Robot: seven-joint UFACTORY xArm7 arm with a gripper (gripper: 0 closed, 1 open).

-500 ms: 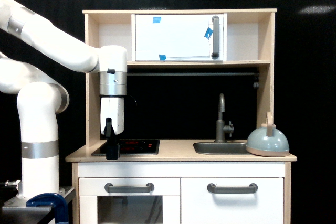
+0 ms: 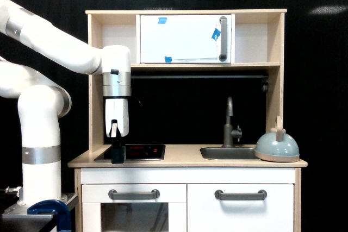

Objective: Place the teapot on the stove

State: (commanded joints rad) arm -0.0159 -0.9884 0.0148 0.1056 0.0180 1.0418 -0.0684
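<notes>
I hover low over the stove (image 2: 138, 151); whether my fingers (image 2: 117, 155) are released I cannot tell. The teapot (image 2: 277, 147) sits well apart, ungrasped, beyond the sink (image 2: 227, 153).

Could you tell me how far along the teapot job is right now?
Nothing looks done yet. The teapot sits on the counter's far end, at the exterior view's right beside the sink. The gripper hangs low over the stove, holding nothing. Reaching, grasping and carrying the teapot across all remain.

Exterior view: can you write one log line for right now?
gripper: low over glossy black stove, empty | pale blue-grey teapot: counter, exterior view's right, beside sink | placed: no
</notes>
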